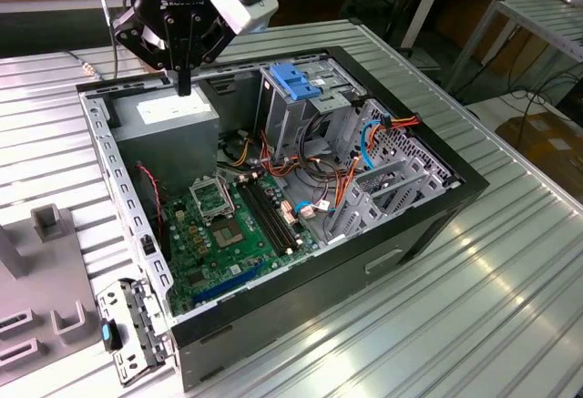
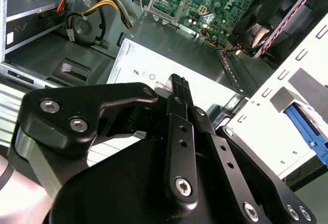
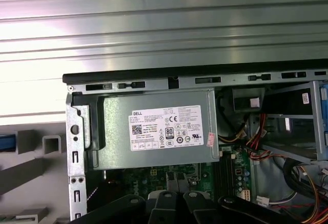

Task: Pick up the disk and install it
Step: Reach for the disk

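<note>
My gripper (image 1: 184, 86) hangs over the back left corner of the open computer case (image 1: 428, 225), just above the grey power-supply box (image 1: 178, 120). Its black fingers (image 2: 177, 83) are pressed together with nothing between them, so it is shut and empty. In the second wrist view the fingertips point at the box's white sticker (image 2: 148, 73). The disk itself I cannot make out. A bright blue strip (image 3: 7, 143) lies beside grey fixture blocks (image 3: 51, 143) outside the case wall, and I cannot tell what it belongs to. It appears again as a blue strip (image 2: 307, 126) in the second wrist view.
Inside the case are the green motherboard (image 1: 228, 225), bundles of red and orange cables (image 1: 346, 175) and a metal drive cage topped by a blue plastic latch (image 1: 296, 79). A metal bracket with a blue clip (image 1: 123, 334) lies by the case's front left corner. Ribbed metal tabletop (image 1: 492, 307) surrounds the case.
</note>
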Motion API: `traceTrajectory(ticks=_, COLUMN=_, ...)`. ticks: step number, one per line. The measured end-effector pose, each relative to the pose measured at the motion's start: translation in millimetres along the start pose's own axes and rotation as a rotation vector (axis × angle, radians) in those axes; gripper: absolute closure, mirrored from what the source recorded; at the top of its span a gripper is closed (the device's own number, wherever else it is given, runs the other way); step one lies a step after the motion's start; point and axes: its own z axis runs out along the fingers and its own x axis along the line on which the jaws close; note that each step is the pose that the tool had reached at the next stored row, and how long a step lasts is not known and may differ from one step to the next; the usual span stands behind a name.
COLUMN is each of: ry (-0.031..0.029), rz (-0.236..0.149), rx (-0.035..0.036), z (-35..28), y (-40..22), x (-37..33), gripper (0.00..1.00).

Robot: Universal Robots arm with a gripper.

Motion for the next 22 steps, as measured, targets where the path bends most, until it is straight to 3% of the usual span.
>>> traceTrajectory(ticks=22, ry=-0.0001, rz=0.000, rx=0.0000, z=0.0, y=-0.4, x=5.6, gripper=0.89)
